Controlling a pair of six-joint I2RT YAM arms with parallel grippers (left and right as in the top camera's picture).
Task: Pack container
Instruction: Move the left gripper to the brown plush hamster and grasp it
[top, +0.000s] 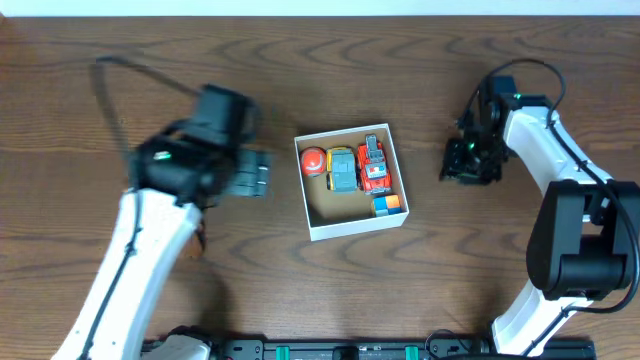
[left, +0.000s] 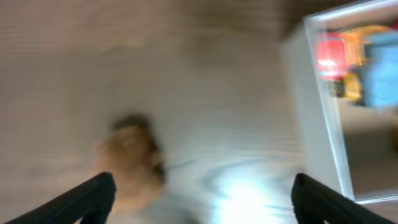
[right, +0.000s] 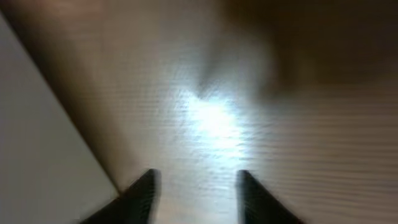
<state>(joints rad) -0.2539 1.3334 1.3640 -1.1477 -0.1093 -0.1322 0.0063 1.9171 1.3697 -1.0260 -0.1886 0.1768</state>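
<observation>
On the wood table, left of the part-packed container, my left gripper gapes empty over a tan blur; next, lower and pinch.

Your overhead camera looks straight down on the whole bench, with the container at frame centre. The left wrist camera looks down close past the left pincer, sharing the container's wall at upper right. The right wrist camera faces blurred bench, close.

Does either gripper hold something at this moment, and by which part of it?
Nothing is held. The left gripper and the right gripper are both open above the table, clamping nothing.
</observation>
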